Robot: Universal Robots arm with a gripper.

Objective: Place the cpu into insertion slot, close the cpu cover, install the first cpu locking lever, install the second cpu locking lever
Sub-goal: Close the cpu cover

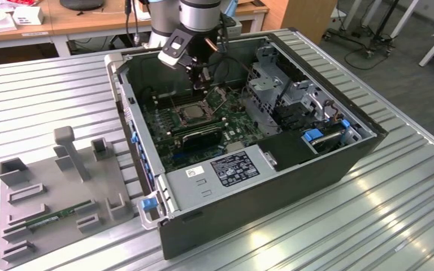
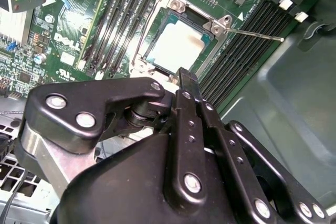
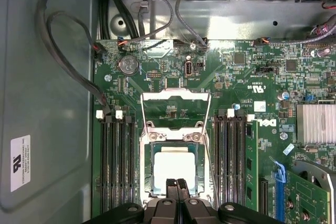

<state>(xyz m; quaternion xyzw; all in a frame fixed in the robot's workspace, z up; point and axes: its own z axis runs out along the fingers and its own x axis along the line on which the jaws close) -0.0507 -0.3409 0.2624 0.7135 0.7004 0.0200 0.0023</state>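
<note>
With my gripper (image 3: 177, 183) pressed together just over the chip (image 3: 176, 165) seated in its socket (image 3: 173, 137), I judge the step in hand is closing the open cover (image 3: 176, 94) beyond, which needs tipping down.

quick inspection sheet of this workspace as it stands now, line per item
surface: ribbed metal table carrying an open computer case and a grey fixture tray
job's things: cpu lies in the insertion slot; cpu cover swung open; a locking lever sticks out unlatched
clutter: memory stick on the tray
gripper: gripper shut, holding nothing, at the socket edge beside the cpu
cables: black cables loop along the case wall to the board edge
surroundings: wooden desks behind the table
</note>
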